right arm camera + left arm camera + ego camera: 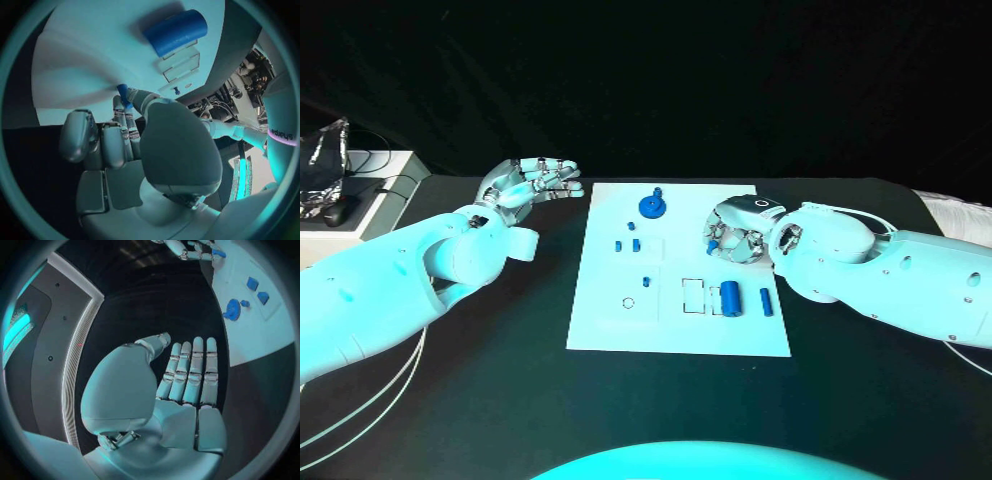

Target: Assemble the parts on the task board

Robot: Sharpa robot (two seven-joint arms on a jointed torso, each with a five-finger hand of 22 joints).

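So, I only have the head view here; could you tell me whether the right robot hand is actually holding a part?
Observer: Yes. The right wrist view shows the right robot hand pinching a small blue part between its thumb and fingertips.
Operator: Thank you. And is anything in the left robot hand's palm?
Observer: No. The left wrist view shows the left robot hand with a bare palm and its fingers straight, side by side, holding nothing.

Lab: black-draped table point(473, 400), cabling point(365, 400)
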